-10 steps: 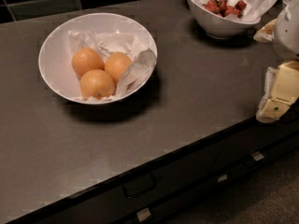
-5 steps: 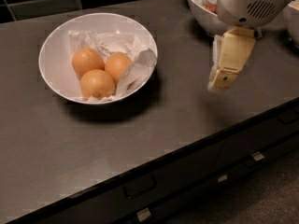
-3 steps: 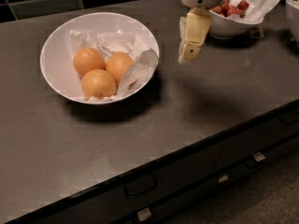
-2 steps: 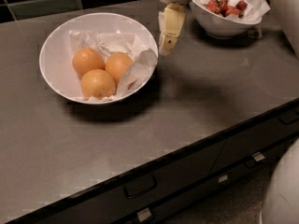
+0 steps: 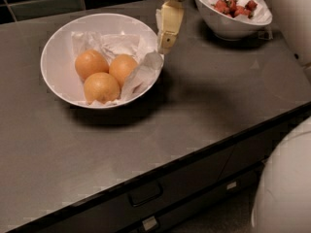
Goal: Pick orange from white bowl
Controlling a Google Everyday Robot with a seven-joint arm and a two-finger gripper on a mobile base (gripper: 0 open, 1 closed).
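Smooth, glossy ceramic is seen in the white bowl, which is lined with crumpled matt paper. Dull, dimpled skin is shown by the oranges. The table is finished matt. The gripper, above the bowl's right rim, appears made of cream plastic.

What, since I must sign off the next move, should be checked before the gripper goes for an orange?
1. Fruit present: three oranges lie in the white bowl: ok.
2. Tops of the oranges uncovered: ok.
3. Gripper over an orange: not ok, it hangs at the bowl's right rim, beside the fruit.
4. Clear path inward: cannot tell, a raised fold of the paper lining stands between gripper and nearest orange.
5. Strawberry bowl out of the way: ok, it stands apart, to the right of the gripper.
6. Gripper empty: ok, nothing seen in it.
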